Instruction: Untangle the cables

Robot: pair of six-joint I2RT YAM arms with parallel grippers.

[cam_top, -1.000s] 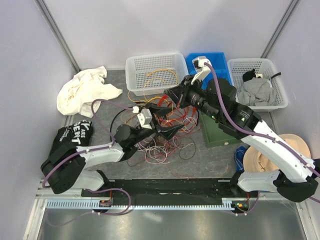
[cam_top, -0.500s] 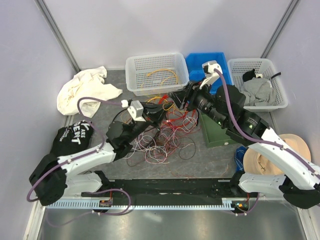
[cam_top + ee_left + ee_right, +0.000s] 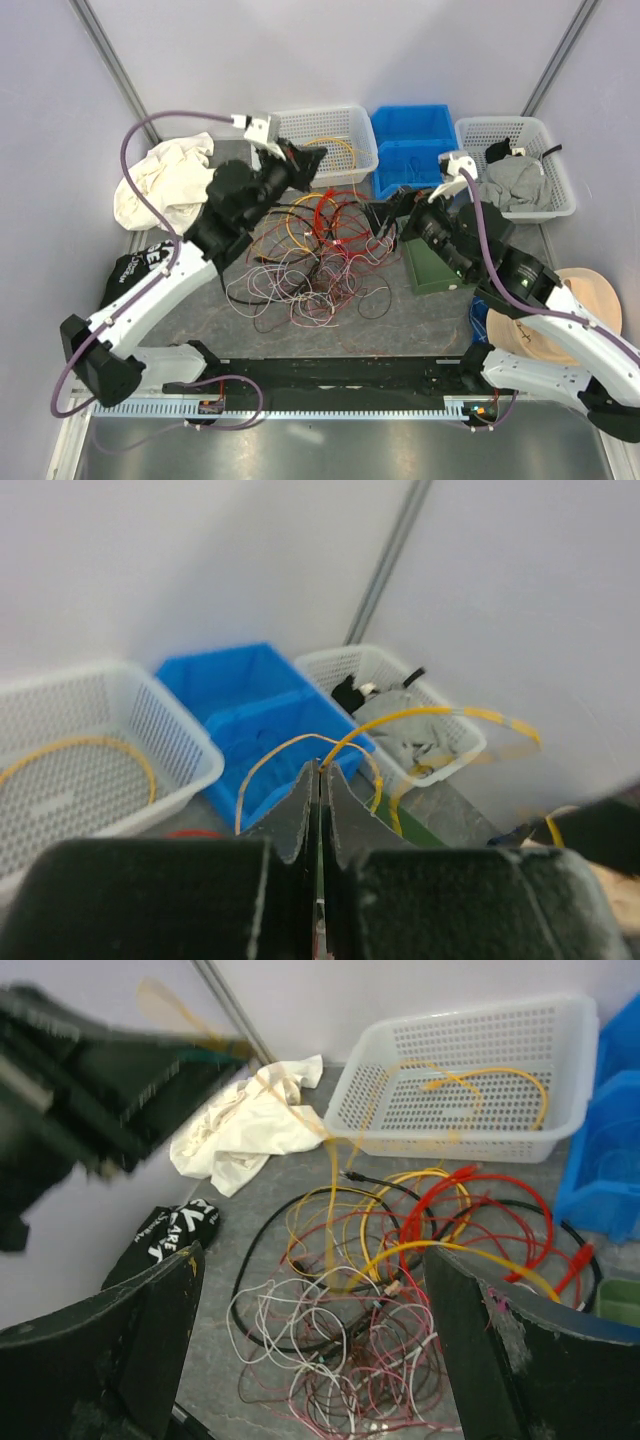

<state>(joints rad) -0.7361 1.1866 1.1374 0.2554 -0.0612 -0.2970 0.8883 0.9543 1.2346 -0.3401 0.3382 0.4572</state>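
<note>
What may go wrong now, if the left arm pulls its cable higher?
1. The left jaws are shut on a yellow cable that hangs free of the pile; pulling should not lift the tangle or tighten it.
2. The thin cable sits only at the jaw tips and may slip out.
3. The right jaws stand open, so nothing else holds the cable.

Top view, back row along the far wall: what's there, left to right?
white cloth → left white basket → blue bin → right white basket
</note>
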